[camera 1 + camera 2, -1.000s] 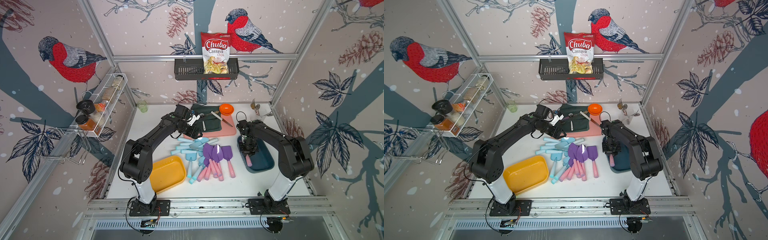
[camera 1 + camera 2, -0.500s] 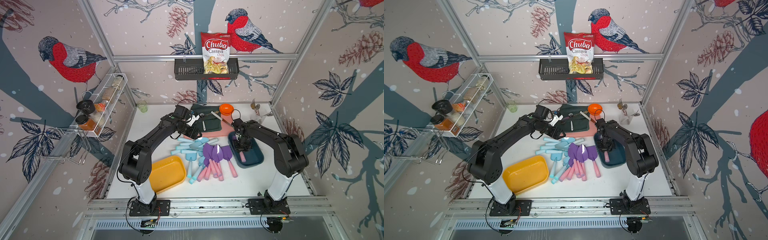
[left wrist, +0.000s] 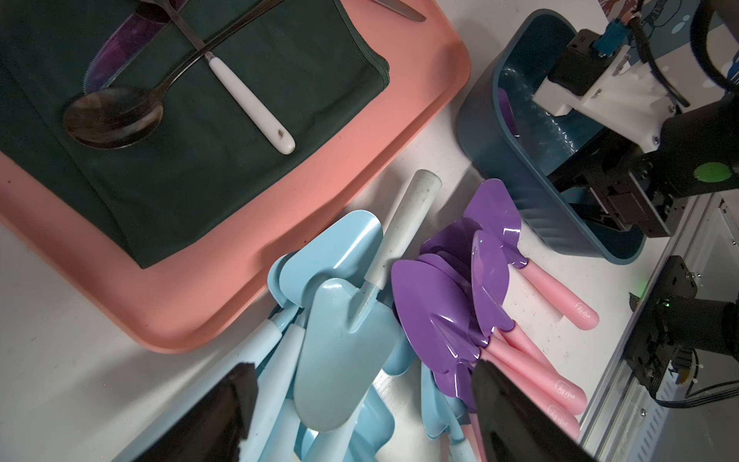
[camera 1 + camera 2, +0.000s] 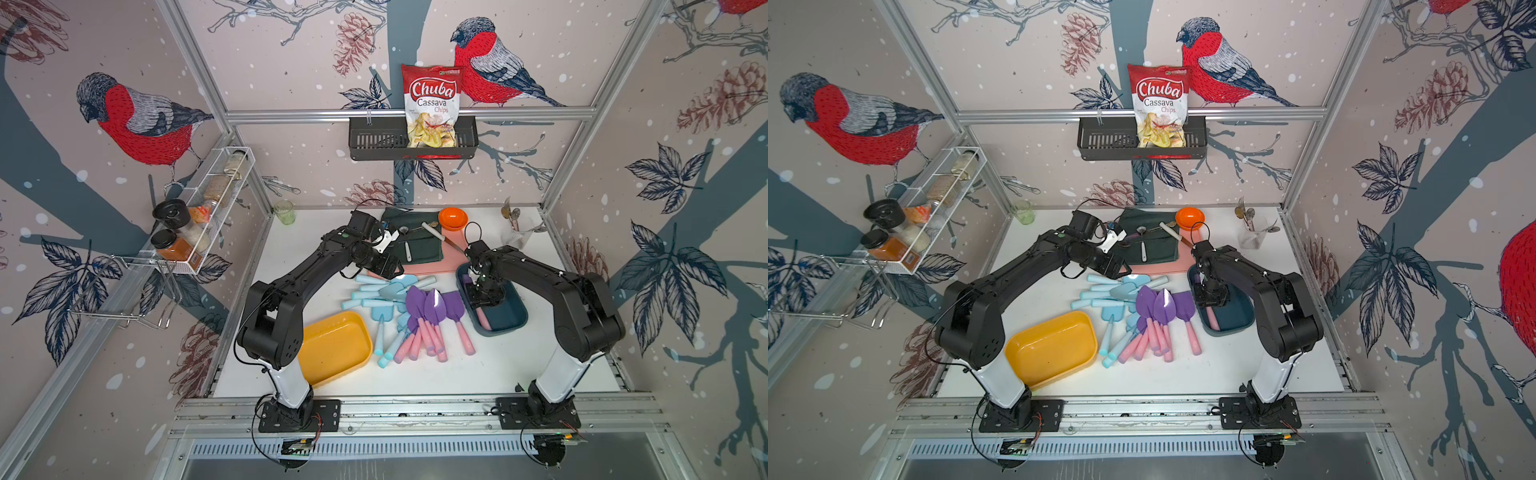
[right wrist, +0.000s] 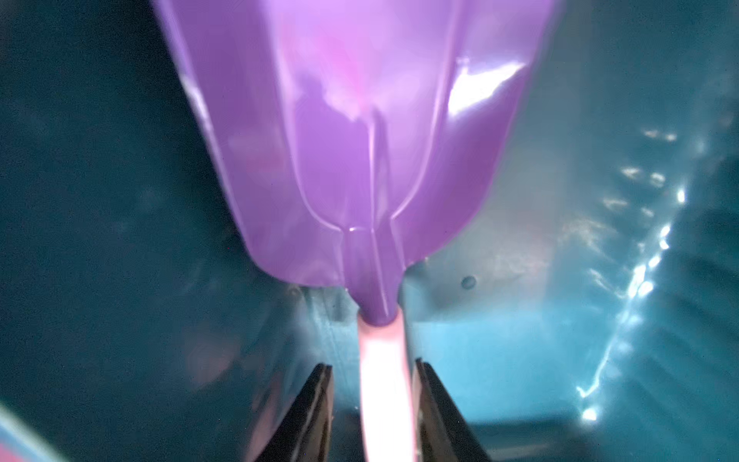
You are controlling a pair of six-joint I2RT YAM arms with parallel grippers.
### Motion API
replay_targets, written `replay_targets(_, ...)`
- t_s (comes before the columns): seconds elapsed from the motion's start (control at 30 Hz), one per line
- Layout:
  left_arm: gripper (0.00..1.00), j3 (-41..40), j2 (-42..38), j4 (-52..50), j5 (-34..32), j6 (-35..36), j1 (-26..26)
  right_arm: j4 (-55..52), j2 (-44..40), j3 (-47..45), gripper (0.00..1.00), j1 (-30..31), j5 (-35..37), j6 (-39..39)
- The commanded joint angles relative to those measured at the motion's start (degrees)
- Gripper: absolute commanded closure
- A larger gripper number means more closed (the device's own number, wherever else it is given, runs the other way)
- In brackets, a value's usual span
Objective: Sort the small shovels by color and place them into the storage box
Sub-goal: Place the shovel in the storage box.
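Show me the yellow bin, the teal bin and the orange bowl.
Yellow bin (image 4: 332, 351): in a top view, on its bare floor.
Teal bin (image 4: 510, 314): in a top view, on its bare floor.
Orange bowl (image 4: 453, 217): in a top view, on its inside.

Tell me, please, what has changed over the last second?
The right end effector and the teal box shifted toward the shovel pile; the end effector then opened, letting go of the purple shovel in the box. The left end effector and yellow box stayed put.
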Motion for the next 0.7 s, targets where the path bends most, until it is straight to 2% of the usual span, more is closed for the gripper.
replay_targets(0.0,0.12,0.0,-0.2,1.2,0.3,0.5,0.2,0.5,-1.1,-0.9,0.6,0.1,-0.5,-0.7)
replay_targets(0.2,0.12,-0.1,-0.5,1.2,-0.2,0.5,0.2,-1.1,-4.5,1.8,0.57,0.0,2.2,0.7)
replay_targets(0.37,0.12,-1.0,-1.1,1.7,-0.9,0.7,0.2,0.7,-9.2,6.1,0.43,0.2,1.6,5.1)
replay_targets(0.43,0.11,-1.4,-1.4,2.0,-1.5,0.7,0.2,4.2,-10.8,5.0,0.41,1.0,-0.4,7.0)
replay_targets(0.53,0.11,-2.0,-1.5,2.1,-2.5,0.9,0.2,9.2,-12.7,1.8,0.4,2.8,0.2,9.4)
replay_targets(0.67,0.1,-2.9,-2.0,2.6,-2.3,0.3,0.6,12.1,-11.8,-1.0,0.39,4.1,-0.9,10.6)
